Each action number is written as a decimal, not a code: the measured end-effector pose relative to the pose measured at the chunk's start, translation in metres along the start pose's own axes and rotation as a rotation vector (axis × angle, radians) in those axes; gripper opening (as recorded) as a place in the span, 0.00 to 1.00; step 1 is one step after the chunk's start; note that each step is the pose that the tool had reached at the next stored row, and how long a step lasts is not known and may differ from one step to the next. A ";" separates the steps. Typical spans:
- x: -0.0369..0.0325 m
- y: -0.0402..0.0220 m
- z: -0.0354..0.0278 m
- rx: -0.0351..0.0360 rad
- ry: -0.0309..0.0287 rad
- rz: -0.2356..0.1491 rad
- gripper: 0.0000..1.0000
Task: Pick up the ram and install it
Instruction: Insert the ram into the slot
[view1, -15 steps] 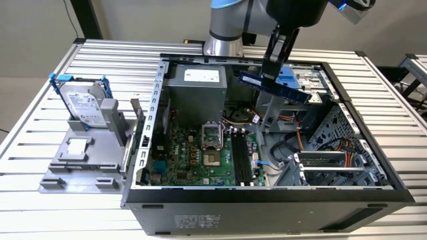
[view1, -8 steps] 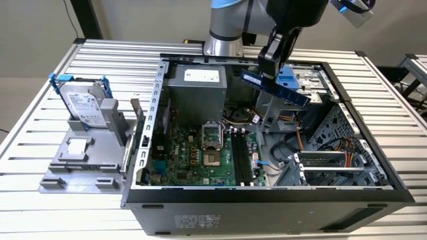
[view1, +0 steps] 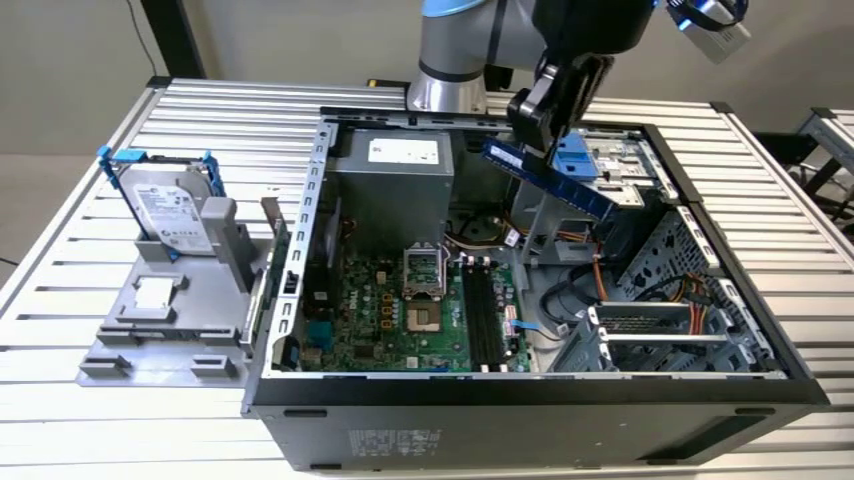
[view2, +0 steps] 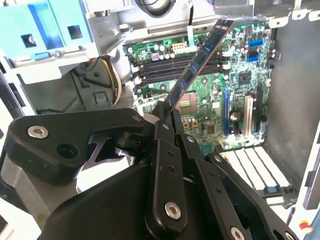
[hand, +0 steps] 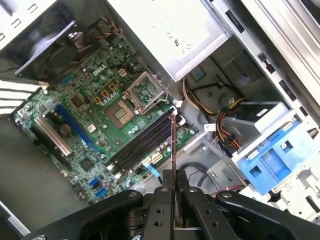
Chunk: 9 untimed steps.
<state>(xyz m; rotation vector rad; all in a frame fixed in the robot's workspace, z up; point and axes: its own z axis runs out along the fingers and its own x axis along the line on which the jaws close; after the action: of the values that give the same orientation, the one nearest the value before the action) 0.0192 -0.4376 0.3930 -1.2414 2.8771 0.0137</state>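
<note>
Currently the gripper (view1: 537, 138) hangs over the open computer case (view1: 534, 395), which lies on its side on the slatted desk (view1: 107, 420). The fingers (view2: 162, 145) are clamped together near the middle of the ram (view1: 554, 183).

- Ram position: in the air above the case, not touching the motherboard (view1: 387, 310). It is tilted, sloping down toward the exterior view's right, and it crosses in front of the light-blue drive bracket (view1: 574, 158).
- Second wrist view: the ram (view2: 197, 62) runs out from the fingertips, its bluish face and dark chips visible.
- First wrist view: the ram (hand: 174, 150) is seen edge-on as a thin line. Its far tip lines up with one end of the black slots (hand: 142, 142), beside the processor socket (hand: 120, 112).
- A hard drive (view1: 167, 205) stands in a grey holder on the desk at the exterior view's left, right beside the case.
</note>
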 end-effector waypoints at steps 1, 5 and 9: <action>0.0000 0.0000 0.0000 0.0002 -0.0001 0.015 0.00; 0.0000 0.0000 0.0000 0.0009 -0.0005 0.080 0.00; 0.0000 0.0000 0.0000 0.0016 -0.0008 0.147 0.00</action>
<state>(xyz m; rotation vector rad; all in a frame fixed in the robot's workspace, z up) 0.0192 -0.4376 0.3930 -1.0272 2.9597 0.0128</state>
